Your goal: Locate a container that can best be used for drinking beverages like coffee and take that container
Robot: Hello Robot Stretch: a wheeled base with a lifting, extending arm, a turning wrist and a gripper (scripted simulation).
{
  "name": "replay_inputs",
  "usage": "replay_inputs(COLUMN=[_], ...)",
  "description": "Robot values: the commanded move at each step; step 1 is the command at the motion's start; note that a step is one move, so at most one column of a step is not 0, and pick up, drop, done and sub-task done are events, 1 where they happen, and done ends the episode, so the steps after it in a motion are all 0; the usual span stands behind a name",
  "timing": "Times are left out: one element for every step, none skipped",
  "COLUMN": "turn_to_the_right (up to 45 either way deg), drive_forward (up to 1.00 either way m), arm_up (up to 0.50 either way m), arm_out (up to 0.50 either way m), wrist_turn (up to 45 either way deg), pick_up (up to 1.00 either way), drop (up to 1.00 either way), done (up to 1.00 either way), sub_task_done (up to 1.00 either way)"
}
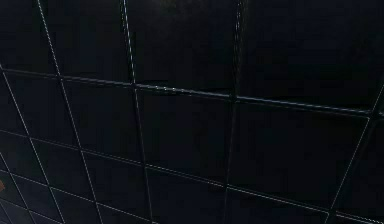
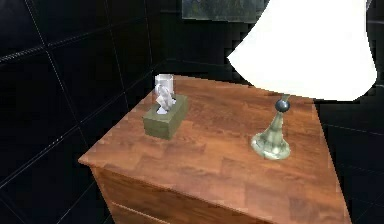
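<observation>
- While the fwd view faces a dark tiled wall (image 1: 190, 110) w/ thin pale grout lines, the arm side view looks down on a wooden bedside table (image 2: 215, 160).
- Table: reddish-brown plank top, drawer front (image 2: 170, 205) below its near edge. Dark tiles lie behind it and to the view's left.
- Tissue box (image 2: 163, 118): olive-green, on the tabletop's left part, white tissue sticking up from its slot.
- Lamp (image 2: 300, 60): big white shade over the table's right part, reaching the view's top right corner.
- Lamp base (image 2: 272, 140): slim, pale greenish-grey, stands on the top, well apart from the tissue box.
- Gripper: can't tell its state.
- Drinking container: seems to be a clear glass, by the tissue box.
</observation>
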Motion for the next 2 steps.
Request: replay_inputs(turn_to_the_right=[0.0,0.0], drive_forward=[0.00,0.00], arm_up=[0.38,0.00], arm_out=[0.00,0.46], wrist_turn=[0.0,0.0], pick_up=[0.00,0.00], drop=[0.00,0.00], done=[0.00,0.00], sub_task_done=[0.00,0.00])
